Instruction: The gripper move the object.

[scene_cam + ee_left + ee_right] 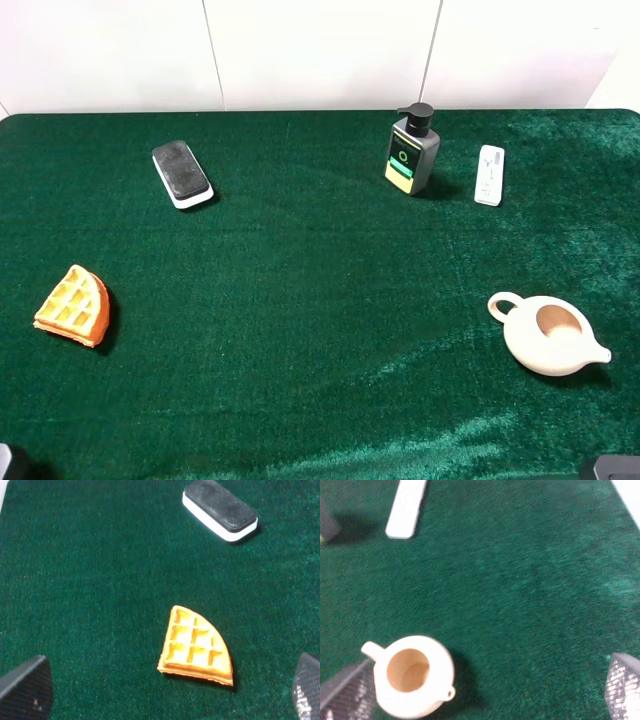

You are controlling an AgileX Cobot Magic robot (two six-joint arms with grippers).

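The object, a slim flat white cassette (489,175), lies on the green cloth at the back right, just right of a pump bottle; part of it shows in the right wrist view (406,507). My right gripper (485,692) is open, its fingertips (622,690) spread wide, far short of the cassette, with nothing between them. Only a dark corner of that arm (612,468) shows in the high view. My left gripper (170,690) is open and empty at the front left, over a waffle piece.
A grey pump bottle (411,152) stands left of the cassette. A cream pot with handle and spout (548,335) sits front right. A black-topped white slab (182,174) lies back left, an orange waffle wedge (74,305) at the left. White wall behind the table.
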